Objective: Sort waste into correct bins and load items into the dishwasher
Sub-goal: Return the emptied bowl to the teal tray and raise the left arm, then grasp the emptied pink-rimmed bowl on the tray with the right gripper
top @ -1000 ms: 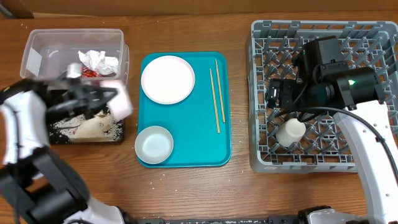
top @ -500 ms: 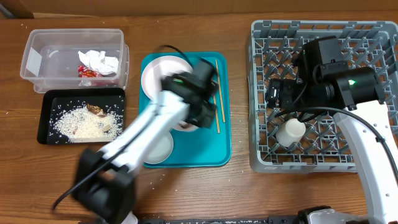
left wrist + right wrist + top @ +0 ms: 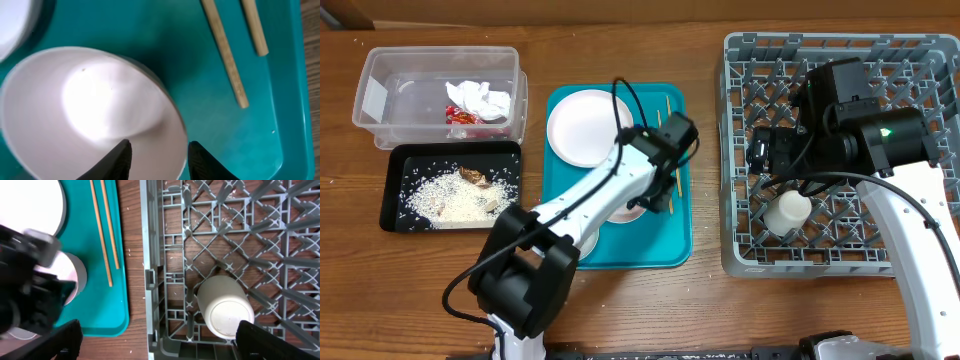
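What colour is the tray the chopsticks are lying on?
Teal; the tray under the chopsticks shows best in the overhead view.

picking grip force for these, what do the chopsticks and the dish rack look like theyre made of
Chopsticks: likely wood or bamboo, matte, going by the pale tan colour and faint lengthwise grain. Dish rack: apparently moulded plastic, uniform grey with a slight sheen and thin lattice ribs.

**Wooden tabletop fills the scene**

A brown wooden table (image 3: 705, 300) with a visible horizontal grain runs across the whole overhead view, from the upper edge to the lower. Its surface looks smooth and evenly lit, with soft, faint shadows. A few pale specks dot the wood toward the lower middle. No walls, floor or windows show. In the upper left corner sits a small dark patch.
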Robot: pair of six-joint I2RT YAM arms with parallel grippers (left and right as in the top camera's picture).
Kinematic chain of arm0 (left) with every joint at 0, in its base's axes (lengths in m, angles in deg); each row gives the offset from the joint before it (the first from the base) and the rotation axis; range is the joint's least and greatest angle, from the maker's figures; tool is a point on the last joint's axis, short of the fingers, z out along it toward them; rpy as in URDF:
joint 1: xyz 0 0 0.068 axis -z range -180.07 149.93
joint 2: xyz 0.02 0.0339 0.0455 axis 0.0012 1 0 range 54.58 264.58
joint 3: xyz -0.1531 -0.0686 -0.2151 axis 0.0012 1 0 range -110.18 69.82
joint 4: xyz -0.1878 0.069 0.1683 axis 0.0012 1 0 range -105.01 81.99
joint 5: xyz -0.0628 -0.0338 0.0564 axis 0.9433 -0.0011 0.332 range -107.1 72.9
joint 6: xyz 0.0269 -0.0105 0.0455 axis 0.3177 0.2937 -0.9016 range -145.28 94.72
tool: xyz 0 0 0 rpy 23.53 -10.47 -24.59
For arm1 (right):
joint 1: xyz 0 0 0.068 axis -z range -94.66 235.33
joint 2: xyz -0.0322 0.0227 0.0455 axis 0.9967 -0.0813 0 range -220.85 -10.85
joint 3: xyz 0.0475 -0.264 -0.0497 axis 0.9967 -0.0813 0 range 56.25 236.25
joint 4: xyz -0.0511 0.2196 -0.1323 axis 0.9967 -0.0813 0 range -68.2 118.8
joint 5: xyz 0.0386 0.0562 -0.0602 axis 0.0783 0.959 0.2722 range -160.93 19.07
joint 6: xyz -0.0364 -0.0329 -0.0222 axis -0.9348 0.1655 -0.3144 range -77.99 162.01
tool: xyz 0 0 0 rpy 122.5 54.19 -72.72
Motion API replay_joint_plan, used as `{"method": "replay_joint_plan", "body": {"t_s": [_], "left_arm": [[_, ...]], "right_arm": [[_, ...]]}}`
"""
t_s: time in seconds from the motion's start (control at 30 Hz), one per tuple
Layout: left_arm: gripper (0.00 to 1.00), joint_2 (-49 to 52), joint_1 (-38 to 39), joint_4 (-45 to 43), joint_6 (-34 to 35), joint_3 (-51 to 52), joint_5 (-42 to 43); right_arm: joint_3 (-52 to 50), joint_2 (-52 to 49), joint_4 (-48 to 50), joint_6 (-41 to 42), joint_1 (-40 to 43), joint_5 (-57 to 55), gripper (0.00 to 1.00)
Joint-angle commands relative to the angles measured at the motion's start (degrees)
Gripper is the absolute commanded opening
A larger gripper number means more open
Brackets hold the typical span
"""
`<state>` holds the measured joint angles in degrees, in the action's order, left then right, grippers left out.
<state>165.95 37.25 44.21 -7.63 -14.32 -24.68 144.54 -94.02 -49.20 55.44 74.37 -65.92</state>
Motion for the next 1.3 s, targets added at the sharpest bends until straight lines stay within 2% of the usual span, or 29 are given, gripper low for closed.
{"method": "replay_joint_plan", "body": {"t_s": [0.0, 0.17, 0.3, 0.4, 0.5, 0.67, 0.9, 0.97, 1.27], "left_arm": [[0.43, 0.13, -4.46, 1.64, 0.37, -8.76, -1.18], [0.45, 0.13, -9.07, 2.27, 0.52, -14.29, 0.13], [0.45, -0.28, -14.32, 8.15, 3.52, -19.98, 0.15], [0.44, -1.01, -18.4, 12.74, 4.24, -24.9, 0.76], [0.52, -2.36, -25.4, 15.17, 1.62, -30.49, 3.23], [0.54, -2.6, -35.76, 15.67, -2.19, -32.15, 10.12], [0.54, -2.51, -44.04, 17.2, -5.16, -32.15, 14.78], [0.54, -2.51, -44.85, 17.42, -5.46, -32.15, 15.13], [0.56, -2.51, -45.27, 17.46, -5.7, -32.15, 15.04]], "right_arm": [[0.94, 0.0, 0.33, -0.39, 0.15, -0.44, 1.0], [0.94, 0.0, 1.6, -0.35, 0.13, 0.2, 1.0], [0.92, -0.46, 9.66, 0.35, -0.5, 8.52, 1.0], [0.92, -1.9, 15.63, 3.15, -2.19, 9.66, 1.0], [0.92, -6.27, 24.61, 7.17, -6.51, 9.66, 0.94], [0.92, -14.19, 36.06, 12.17, -12.68, 5.64, 0.86], [0.94, -26.23, 46.97, 15.37, -17.7, 2.1, 0.75], [0.94, -28.28, 47.34, 15.37, -18.82, 2.12, 0.71], [0.74, -27.3, 28.17, 12.52, -23.02, 4.0, 0.7]]}}
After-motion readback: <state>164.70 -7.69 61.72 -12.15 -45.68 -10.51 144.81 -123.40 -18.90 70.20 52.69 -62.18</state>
